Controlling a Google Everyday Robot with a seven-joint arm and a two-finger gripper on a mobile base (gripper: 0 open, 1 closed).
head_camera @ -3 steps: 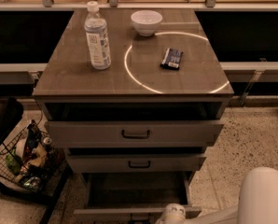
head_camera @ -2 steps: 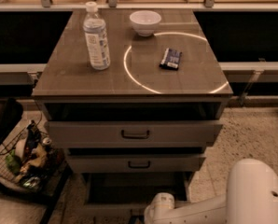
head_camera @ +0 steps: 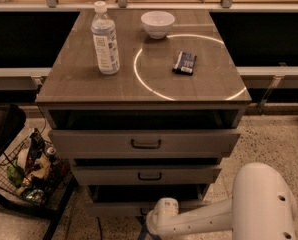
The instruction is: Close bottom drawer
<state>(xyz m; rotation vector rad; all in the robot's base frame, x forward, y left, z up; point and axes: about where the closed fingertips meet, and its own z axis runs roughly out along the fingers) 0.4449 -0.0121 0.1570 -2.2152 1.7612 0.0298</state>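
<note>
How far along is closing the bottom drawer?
Done: the tool is down at the front of the bottom drawer, at the view's lower edge. In hand: apparently pushing it. Left: a dark gap above its front shows it partly open; it needs pushing fully in.

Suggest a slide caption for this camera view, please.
White robot arm with gripper at the picture's lower edge, before the part-open grey-brown wooden bottom drawer.
</note>
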